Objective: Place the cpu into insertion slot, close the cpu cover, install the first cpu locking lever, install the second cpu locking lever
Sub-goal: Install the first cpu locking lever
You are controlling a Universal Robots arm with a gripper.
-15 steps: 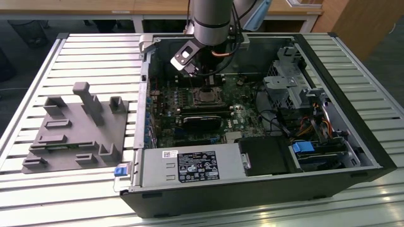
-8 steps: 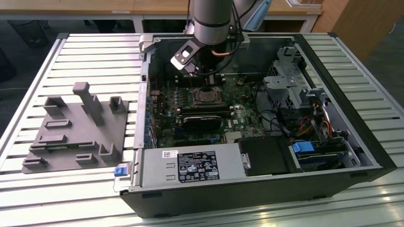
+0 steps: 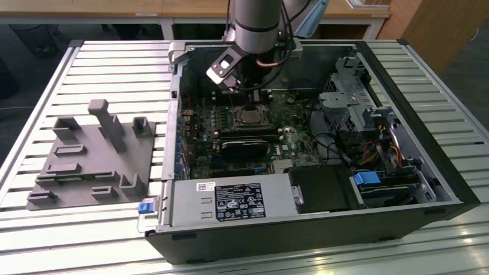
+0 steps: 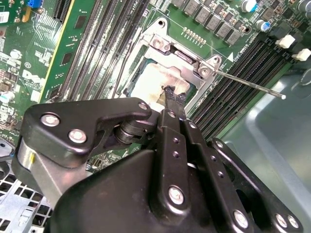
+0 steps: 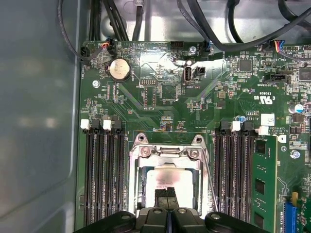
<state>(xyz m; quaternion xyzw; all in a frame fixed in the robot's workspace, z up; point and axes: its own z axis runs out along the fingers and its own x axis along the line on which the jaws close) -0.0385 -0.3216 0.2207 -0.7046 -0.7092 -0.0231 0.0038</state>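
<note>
**A:** Where is the cpu (image 5: 165, 177) sitting?

**B:** In the insertion slot (image 5: 137, 160) on the green motherboard, in the upper middle of the exterior view. The open computer case (image 3: 428, 143) lies on its side on the slatted table (image 3: 91, 63). That turns the board face-up, so the arm can reach the socket from above.

**A:** And the gripper (image 5: 167, 194)?

**B:** It is closed. The two black fingertips are pressed together with nothing visible between them. In both wrist views the tips are at the edge of the chip's silvery face. My guess is that closed fingers make a narrow point for pressing or nudging, not for grasping.

**A:** Is the cpu cover (image 5: 198, 187) down?

**B:** The thin silver frame seems to lie flat around the chip, with the chip's face showing through the cut-out. I cannot tell whether it is fully seated.

**A:** What about the levers?

**B:** One thin wire locking lever (image 4: 248, 85) angles away from the socket's corner. Its free end hangs over the memory slots, so I judge it unlatched and the cover not yet clamped.
</note>
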